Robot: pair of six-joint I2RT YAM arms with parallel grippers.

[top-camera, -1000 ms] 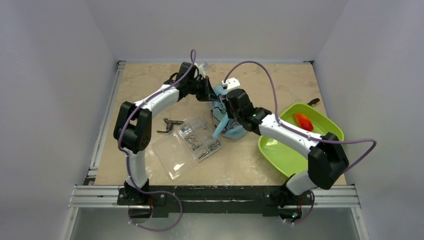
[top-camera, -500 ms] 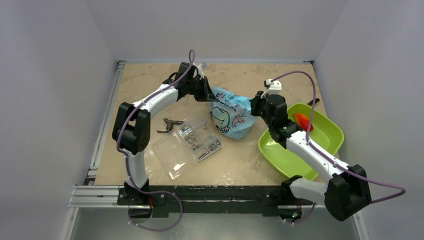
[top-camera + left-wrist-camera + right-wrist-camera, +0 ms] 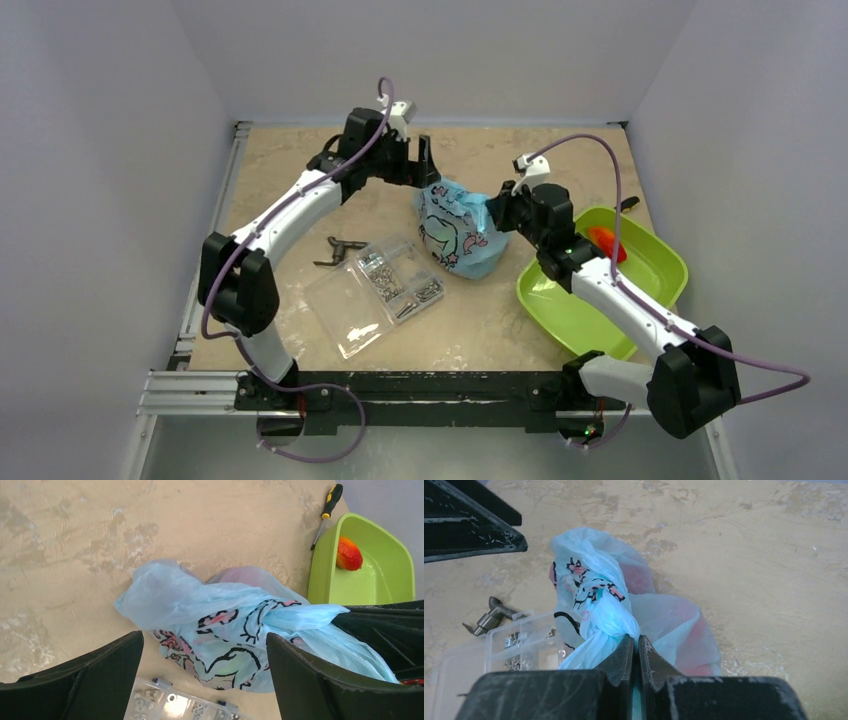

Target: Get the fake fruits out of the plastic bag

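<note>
Right fingers clamp plastic bag (its twisted neck points rightward).

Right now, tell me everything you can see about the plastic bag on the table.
The plastic bag is thin, crinkled, light-blue translucent film with a pink, white and black cartoon print. It lies bulging on the table, beside the clear compartment box, and reddish shapes show through it. The right claw is shut on a twisted bunch at its right end, drawn out like a rope. The left claw is open by its far side and is not gripping it.
</note>
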